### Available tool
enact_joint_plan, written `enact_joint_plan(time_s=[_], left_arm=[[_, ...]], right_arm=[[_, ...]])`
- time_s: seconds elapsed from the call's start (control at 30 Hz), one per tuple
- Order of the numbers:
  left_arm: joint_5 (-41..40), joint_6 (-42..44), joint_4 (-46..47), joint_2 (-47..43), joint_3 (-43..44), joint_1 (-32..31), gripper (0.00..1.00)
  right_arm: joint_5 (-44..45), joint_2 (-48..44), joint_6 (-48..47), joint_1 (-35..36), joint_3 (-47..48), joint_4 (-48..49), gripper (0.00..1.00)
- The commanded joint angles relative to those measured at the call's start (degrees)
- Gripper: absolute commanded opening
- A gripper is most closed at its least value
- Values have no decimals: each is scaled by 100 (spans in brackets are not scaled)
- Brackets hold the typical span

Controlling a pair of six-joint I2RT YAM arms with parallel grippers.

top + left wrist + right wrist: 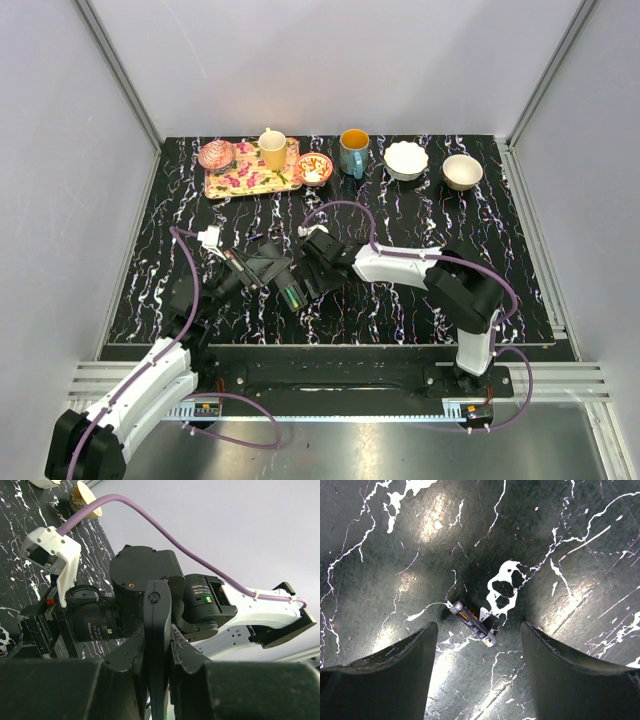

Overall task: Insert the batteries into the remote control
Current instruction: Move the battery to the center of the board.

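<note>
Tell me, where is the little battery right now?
In the right wrist view, the battery lies flat on the black marbled table, between the right arm's open jaws and touching neither.

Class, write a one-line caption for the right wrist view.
One battery lies on the marbled table, framed between open jaws.

Robot test cell in a lab, by the look of it. Boxed in by plain pale panels (60,200) on aluminium rails (118,70). Fitted with a left arm (140,390) and right arm (395,265) trailing purple cables (345,205), bolted to a metal beam (330,380) at the near edge of a black marbled counter (450,215). Household tray (250,178), cups (272,150) and bowls (406,160) in a row at the back.
</note>
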Motion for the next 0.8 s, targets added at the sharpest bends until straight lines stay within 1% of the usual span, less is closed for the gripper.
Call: enact_joint_plan(time_s=[0.0, 0.17, 0.2, 0.4, 0.43, 0.5, 0.53, 0.63, 0.67, 0.73, 0.77], left_arm=[[-111, -20, 290, -77, -38, 15, 0], [-102, -37, 281, -104, -73, 15, 0], [-111, -46, 281, -113, -82, 6, 0], [-93, -55, 281, -121, -82, 6, 0], [-93, -55, 281, -121, -82, -3, 0], [-93, -55, 290, -121, -82, 6, 0], [-93, -55, 282, -113, -82, 6, 0], [-84, -55, 282, -113, -82, 6, 0], [-93, -55, 290, -95, -82, 6, 0], [-76, -37, 290, -95, -73, 6, 0], [-76, -29, 282, -78, -64, 6, 0]], right_arm=[[90, 95, 166, 142, 217, -172, 70], [125, 210, 184, 151, 218, -190, 62], [134, 210, 166, 142, 226, -190, 59], [196, 280, 105, 142, 253, -252, 50], [213, 280, 104, 142, 253, -261, 47], [231, 289, 96, 142, 226, -261, 44], [231, 298, 96, 151, 218, -269, 38], [284, 341, 131, 151, 174, -287, 28], [318, 350, 157, 142, 165, -304, 22], [406, 359, 218, 133, 130, -340, 16], [494, 350, 271, 125, 112, -357, 8]])
